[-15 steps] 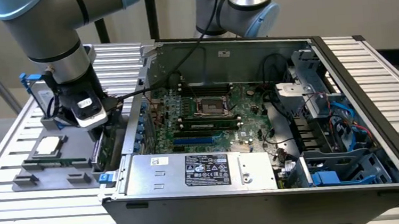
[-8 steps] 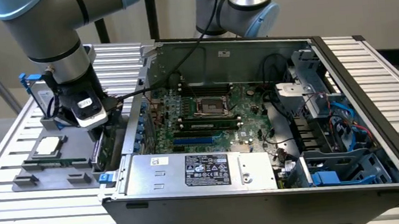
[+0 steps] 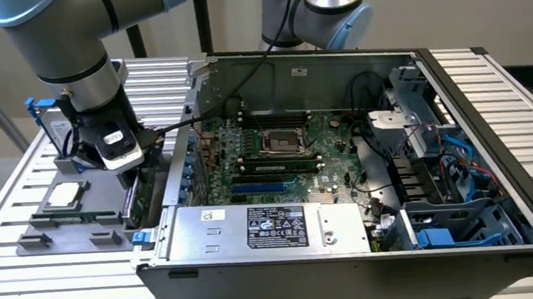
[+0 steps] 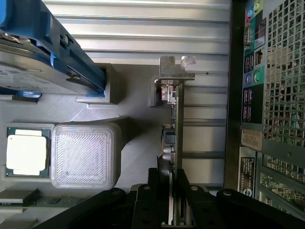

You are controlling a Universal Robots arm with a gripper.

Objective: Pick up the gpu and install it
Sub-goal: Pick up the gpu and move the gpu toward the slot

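Note:
The gpu stands on edge in the wrist view, a thin green board with a silver bracket at its far end. My gripper has its black fingers pressed against both faces of the card. In the exterior view my gripper reaches down at the left of the open computer case, over the grey parts holder. The gpu shows below it as a dark upright strip at the holder's edge, close to the case wall. Whether the card has left its slot in the holder I cannot tell.
A processor chip lies in the holder, and a hard drive in a blue frame stands behind it. Inside the case are the green motherboard and a power supply. A second arm stands behind the case.

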